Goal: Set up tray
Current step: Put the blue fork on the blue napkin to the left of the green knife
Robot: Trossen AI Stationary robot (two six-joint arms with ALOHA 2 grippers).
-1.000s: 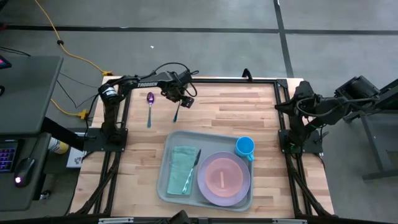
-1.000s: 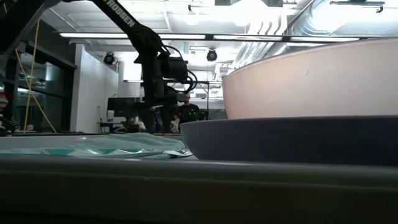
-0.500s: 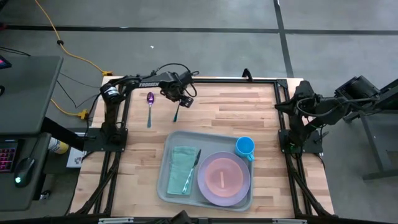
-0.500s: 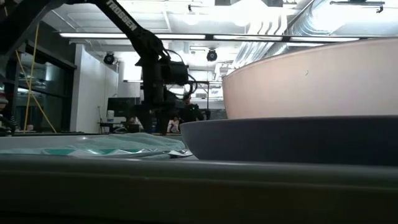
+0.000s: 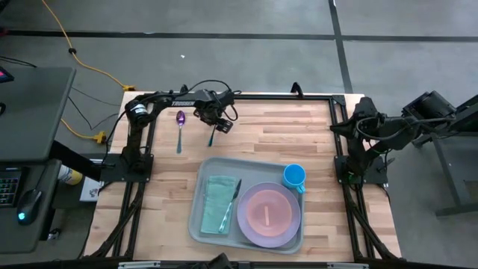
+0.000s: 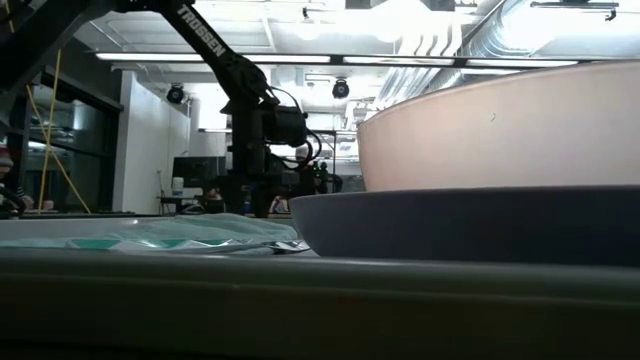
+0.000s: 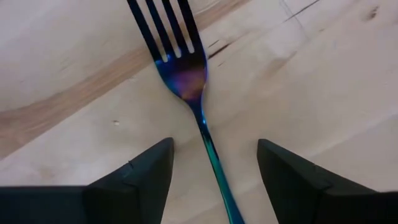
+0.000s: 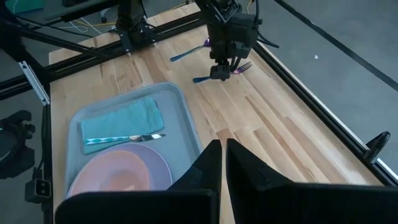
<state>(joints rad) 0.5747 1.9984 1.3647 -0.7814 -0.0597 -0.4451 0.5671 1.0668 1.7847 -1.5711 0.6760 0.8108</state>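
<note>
Beyond the tray's (image 5: 196,224) far rim, left claw (image 7: 211,163) spread astride iridescent fork (image 7: 186,78) on table (image 5: 299,134); right claw (image 8: 222,163) pressed together, parked aside.

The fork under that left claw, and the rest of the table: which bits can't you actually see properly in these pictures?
- Fork: left wrist view; tine tips and handle end run off the picture's edges.
- Same fork, high view: its head lies under the left gripper.
- Blue cup: high view too small to show any contents.
- Tray: low view; its near rim and the plate hide much of the tray behind.
- Right gripper: right wrist view; blocks the table beneath it.
</note>
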